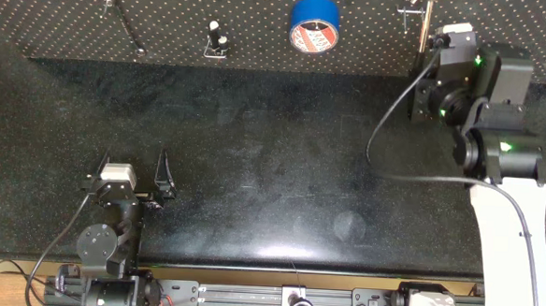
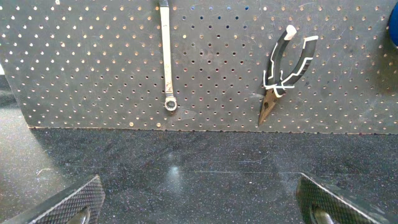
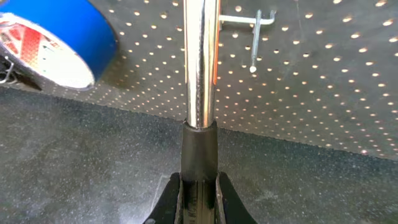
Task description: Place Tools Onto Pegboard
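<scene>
Three items hang on the pegboard (image 1: 37,9): wrench (image 2: 166,56), pliers (image 2: 283,74), blue tape roll (image 1: 314,26). The right gripper (image 3: 199,186), clenched on the hammer (image 3: 200,74), holds it beside the hook (image 3: 252,25) at the pegboard's right end. Likely next: shift the head onto that hook. The left gripper (image 2: 199,202) rests released near the table's front-left corner.

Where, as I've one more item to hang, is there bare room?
Bare: black tabletop's middle, and the black perforated pegboard left of the silver wrench. Crowded: right end, by the chrome-shafted hammer and blue tape roll.
</scene>
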`<state>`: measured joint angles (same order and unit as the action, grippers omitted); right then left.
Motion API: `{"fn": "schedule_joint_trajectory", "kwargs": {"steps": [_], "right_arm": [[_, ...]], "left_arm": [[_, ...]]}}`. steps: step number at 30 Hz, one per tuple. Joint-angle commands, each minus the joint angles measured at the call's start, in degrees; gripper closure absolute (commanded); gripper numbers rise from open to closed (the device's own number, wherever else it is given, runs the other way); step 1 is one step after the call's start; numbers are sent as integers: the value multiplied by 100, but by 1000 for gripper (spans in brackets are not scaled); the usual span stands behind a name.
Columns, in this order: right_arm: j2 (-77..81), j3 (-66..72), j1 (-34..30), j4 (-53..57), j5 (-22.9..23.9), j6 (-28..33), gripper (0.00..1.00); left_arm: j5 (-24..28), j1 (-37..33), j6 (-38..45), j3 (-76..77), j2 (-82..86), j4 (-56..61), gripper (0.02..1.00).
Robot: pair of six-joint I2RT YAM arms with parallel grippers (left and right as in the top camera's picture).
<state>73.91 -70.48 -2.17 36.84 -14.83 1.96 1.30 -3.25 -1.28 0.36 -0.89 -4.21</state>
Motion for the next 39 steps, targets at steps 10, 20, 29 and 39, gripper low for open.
{"fn": "schedule_joint_trajectory", "kwargs": {"steps": [10,20,29,39], "right_arm": [[756,-26,22,-149,92,-133,925],[1134,-26,22,-28,96,-131,932],[1268,-26,-4,-31,247,-129,925],[1268,-26,-2,-4,240,-131,603]], "left_arm": [[-63,-13,94,-4,70,-50,25],[-63,-13,94,-4,70,-50,25],[-63,-13,94,-4,70,-52,25],[-61,-13,94,-4,70,-50,25]]}}
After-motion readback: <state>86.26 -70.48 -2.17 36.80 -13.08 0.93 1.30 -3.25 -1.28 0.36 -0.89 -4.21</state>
